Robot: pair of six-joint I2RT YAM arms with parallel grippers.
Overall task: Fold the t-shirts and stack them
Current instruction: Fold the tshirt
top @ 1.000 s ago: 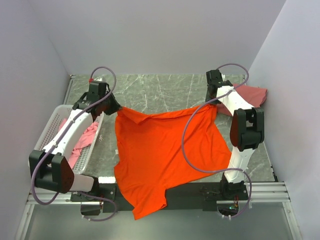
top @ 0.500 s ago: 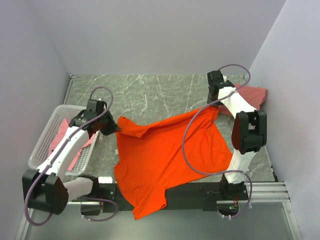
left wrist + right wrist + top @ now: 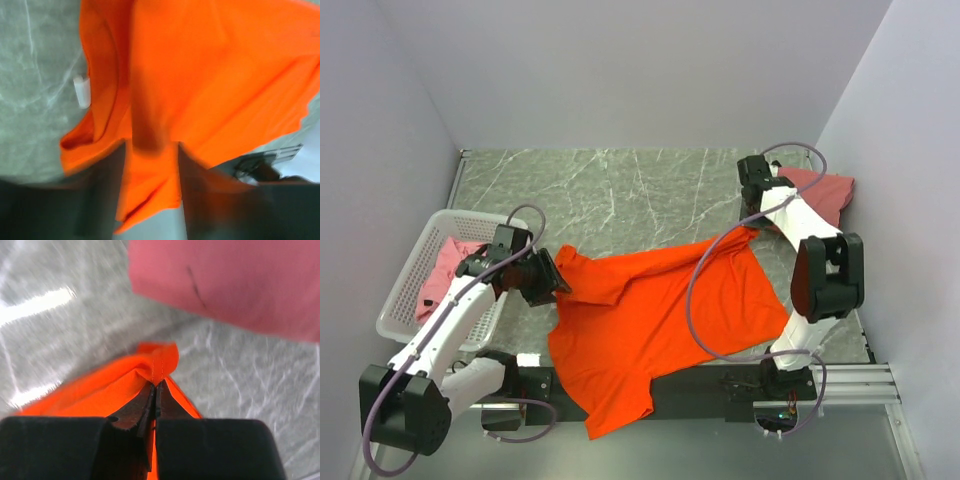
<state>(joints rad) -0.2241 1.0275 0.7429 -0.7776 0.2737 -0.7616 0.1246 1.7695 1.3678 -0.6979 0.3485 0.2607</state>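
Here the bright orange cloth t-shirt [image 3: 650, 320] lies stretched crosswise. The right gripper [image 3: 156, 385] pinches its corner tight; the left gripper [image 3: 150, 150] stands parted, cloth loose inside.

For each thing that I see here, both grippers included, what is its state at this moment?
orange t-shirt: unfolded, spread on the table, one edge pinched.
left gripper: open, orange cloth between its fingers.
right gripper: shut on the orange t-shirt's edge.
light pink t-shirt: crumpled in the basket.
basket: upright, holding one shirt.
salmon t-shirt: lying flat, far right.
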